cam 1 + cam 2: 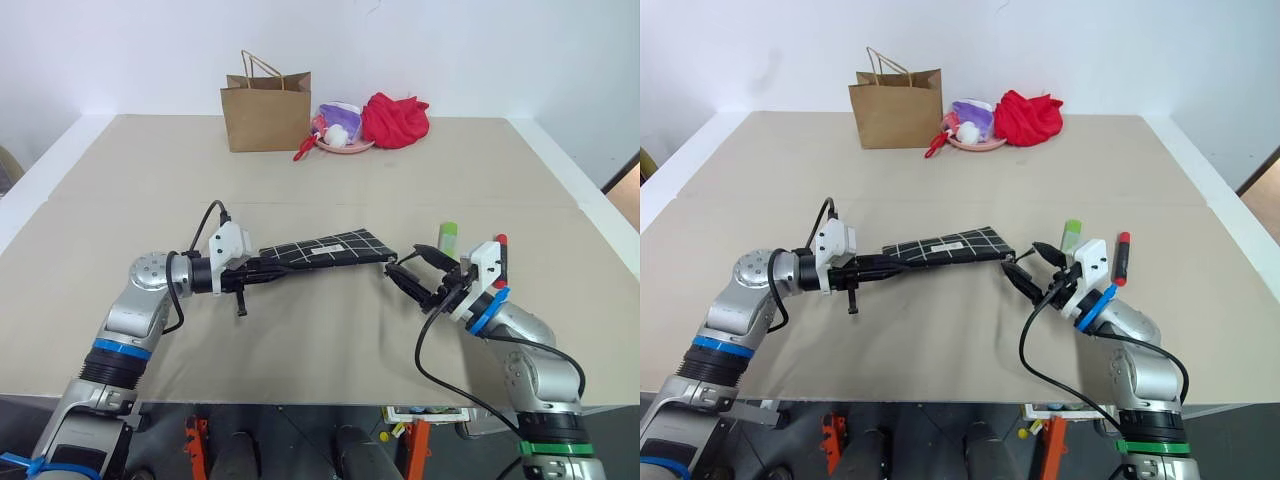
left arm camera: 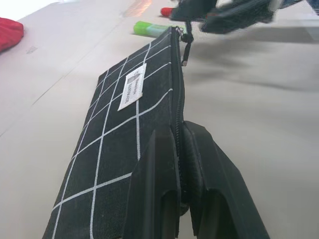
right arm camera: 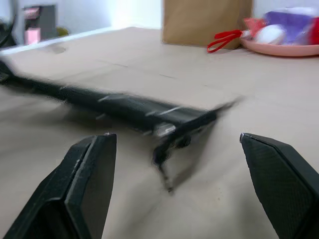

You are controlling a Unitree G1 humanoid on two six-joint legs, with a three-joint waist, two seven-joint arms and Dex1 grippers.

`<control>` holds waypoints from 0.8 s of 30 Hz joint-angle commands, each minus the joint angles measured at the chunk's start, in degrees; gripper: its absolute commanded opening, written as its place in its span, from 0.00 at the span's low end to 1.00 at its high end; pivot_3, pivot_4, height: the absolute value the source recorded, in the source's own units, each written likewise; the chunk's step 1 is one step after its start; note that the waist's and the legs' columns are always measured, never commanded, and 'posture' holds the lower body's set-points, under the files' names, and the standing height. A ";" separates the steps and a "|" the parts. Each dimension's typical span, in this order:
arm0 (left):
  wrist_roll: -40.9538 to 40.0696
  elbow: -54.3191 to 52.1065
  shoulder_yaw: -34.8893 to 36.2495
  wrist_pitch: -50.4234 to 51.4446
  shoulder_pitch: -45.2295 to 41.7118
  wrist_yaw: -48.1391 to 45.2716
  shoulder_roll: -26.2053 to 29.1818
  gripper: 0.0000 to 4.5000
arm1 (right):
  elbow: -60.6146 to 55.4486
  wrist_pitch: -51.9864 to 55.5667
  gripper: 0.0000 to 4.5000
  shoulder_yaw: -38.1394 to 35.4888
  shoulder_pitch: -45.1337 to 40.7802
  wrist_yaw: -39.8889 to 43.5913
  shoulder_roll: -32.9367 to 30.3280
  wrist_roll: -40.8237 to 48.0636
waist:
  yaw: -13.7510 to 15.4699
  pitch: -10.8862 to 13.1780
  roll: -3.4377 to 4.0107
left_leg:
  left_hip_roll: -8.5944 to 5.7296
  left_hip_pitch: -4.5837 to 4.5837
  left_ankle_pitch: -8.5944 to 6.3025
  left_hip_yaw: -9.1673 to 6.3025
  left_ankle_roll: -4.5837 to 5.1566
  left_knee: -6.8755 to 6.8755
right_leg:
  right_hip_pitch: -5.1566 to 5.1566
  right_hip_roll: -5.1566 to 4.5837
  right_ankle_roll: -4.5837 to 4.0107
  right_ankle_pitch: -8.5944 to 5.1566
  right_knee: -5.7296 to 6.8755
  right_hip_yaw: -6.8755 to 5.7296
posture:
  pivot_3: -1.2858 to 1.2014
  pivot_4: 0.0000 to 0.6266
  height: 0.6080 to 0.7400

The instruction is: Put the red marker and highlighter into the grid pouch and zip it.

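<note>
Beige table (image 1: 330,330), centre frame: left gripper (image 1: 262,268) clenched on grid pouch (image 1: 330,248), held aloft. Right gripper (image 1: 418,272) released, jaws spread, lower right. Highlighter (image 1: 449,236), red marker (image 1: 1123,257) on table behind it.

Beige table (image 1: 300,330): highlighter (image 1: 449,236), red marker (image 1: 1123,257) (near right edge), paper bag (image 1: 266,112).

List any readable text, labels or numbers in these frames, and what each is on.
No text can be read.
Small white label on the grid pouch: printed lines, too small and blurred to make out.
Brown paper bag: no print on the side in view.
</note>
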 commanded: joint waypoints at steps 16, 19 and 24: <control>-0.22 -4.25 1.40 0.77 1.28 1.46 0.31 0.00 | -1.60 -1.52 0.02 0.64 -3.28 2.70 1.27 3.32 | 0.19 0.00 0.00 | 0.00 -0.01 -0.01 -0.01 -0.01 -0.09 | -0.02 0.00 0.06 -0.06 0.01 -0.03 | 0.52 0.24 1.00; -0.11 -4.25 1.36 0.03 0.99 1.33 0.20 0.00 | -4.39 -0.08 0.02 4.20 -3.98 3.74 1.60 2.71 | 0.16 0.00 0.00 | 0.00 -0.01 -0.01 -0.01 -0.01 -0.09 | -0.02 0.00 0.06 -0.06 0.01 -0.03 | 0.52 0.24 1.00; 0.70 -4.04 -0.03 -1.36 0.46 0.37 -0.46 0.00 | -8.37 4.32 0.02 13.63 -6.88 4.79 3.73 1.60 | 0.14 0.01 0.00 | 0.01 -0.02 -0.01 -0.02 -0.01 -0.11 | -0.05 0.01 0.04 -0.08 0.02 -0.04 | 0.52 0.24 1.00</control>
